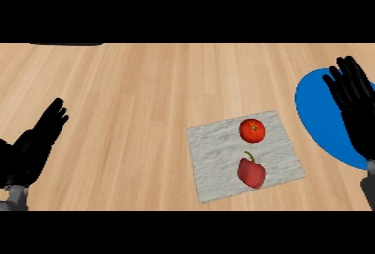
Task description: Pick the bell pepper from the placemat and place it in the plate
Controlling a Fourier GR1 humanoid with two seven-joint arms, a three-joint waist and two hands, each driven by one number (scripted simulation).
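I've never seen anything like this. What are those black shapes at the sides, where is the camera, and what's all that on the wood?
You are looking steeply down from the robot's head at a wooden counter. The black shapes are its two hands. The left hand rests open at the left edge, and the right hand is open at the right edge, in front of a blue plate. Neither hand holds anything. On the counter lies a pale grey placemat. Two things sit on it: a dark red bell pepper with a small stem, nearer the robot, and a round red tomato farther away. The plate lies right of the placemat and has no food on it that shows.
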